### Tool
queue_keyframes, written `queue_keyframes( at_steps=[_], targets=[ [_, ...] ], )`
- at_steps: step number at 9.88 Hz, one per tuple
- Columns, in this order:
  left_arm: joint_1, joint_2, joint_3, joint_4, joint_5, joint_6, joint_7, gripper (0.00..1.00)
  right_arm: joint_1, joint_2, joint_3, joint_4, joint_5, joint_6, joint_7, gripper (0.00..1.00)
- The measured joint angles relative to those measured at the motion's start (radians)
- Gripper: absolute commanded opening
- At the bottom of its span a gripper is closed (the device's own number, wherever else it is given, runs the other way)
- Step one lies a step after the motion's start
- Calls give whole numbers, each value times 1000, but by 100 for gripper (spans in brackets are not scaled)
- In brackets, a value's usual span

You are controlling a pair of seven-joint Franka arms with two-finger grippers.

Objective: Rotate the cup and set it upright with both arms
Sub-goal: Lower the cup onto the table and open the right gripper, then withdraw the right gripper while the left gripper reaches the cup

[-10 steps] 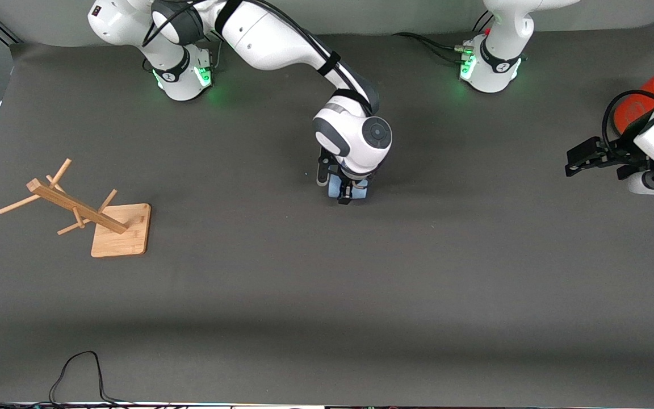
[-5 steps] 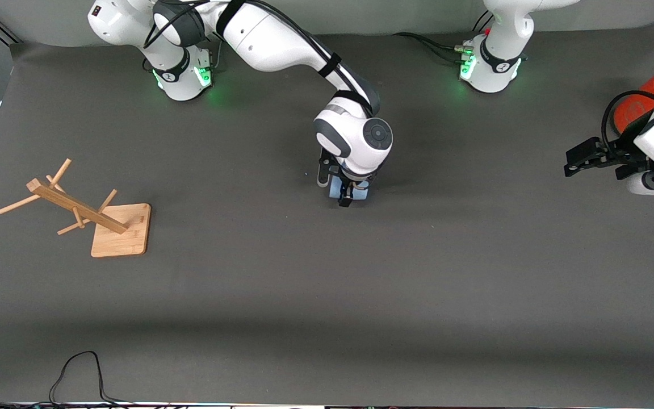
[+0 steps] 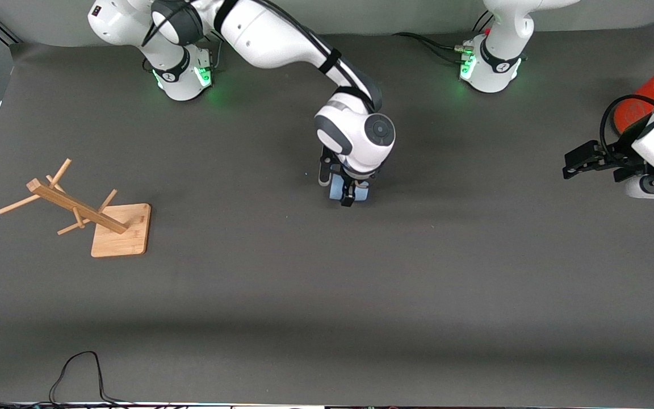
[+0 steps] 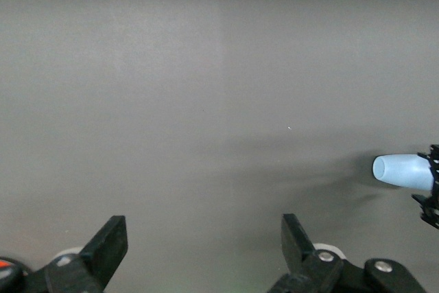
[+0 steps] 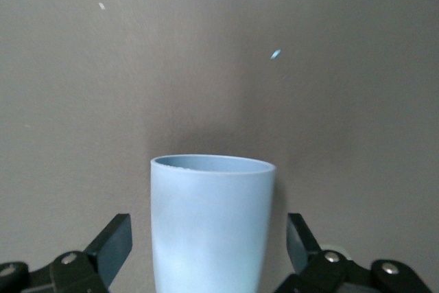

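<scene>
Overhead first: right gripper (image 3: 348, 192) sits down at mid-table around the cup (image 3: 361, 193), a small pale-blue tumbler mostly hidden under the wrist. Left gripper (image 3: 574, 162) waits over the left arm's end of the table, just beside an orange cylinder (image 3: 633, 108) with a grey top. Wooden rack (image 3: 86, 213) on a square base stands toward the right arm's end, well apart from the cup; a black cable (image 3: 77, 369) loops at the table's near edge. Left wrist view: left gripper (image 4: 204, 241) fingers spread wide, nothing between them, bare grey table (image 4: 206, 101) below; the cup (image 4: 403, 171) shows far off, lying sideways by the right gripper's black fingers. Right wrist view: right gripper (image 5: 209, 245) fingers spread apart, the cup (image 5: 209, 228) between them with gaps on both sides, its open rim pointing away from the wrist.
</scene>
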Motion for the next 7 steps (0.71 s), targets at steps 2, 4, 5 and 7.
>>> queue_keyframes(
  at_steps=[2, 4, 5, 7],
  targets=[
    [-13, 5, -2, 0, -1, 0, -9, 100, -4, -107, -1, 7, 0, -142, -54, 100],
    [-31, 8, -3, 0, -4, 1, -22, 100, -18, -227, -8, 9, 3, -297, -181, 100],
    [-56, 11, -4, 0, -6, 9, -55, 100, -44, -292, -14, 9, 7, -382, -288, 100],
    [-144, 27, -7, 0, -6, 63, -189, 100, -144, -422, -20, 6, 9, -522, -538, 100]
  ],
)
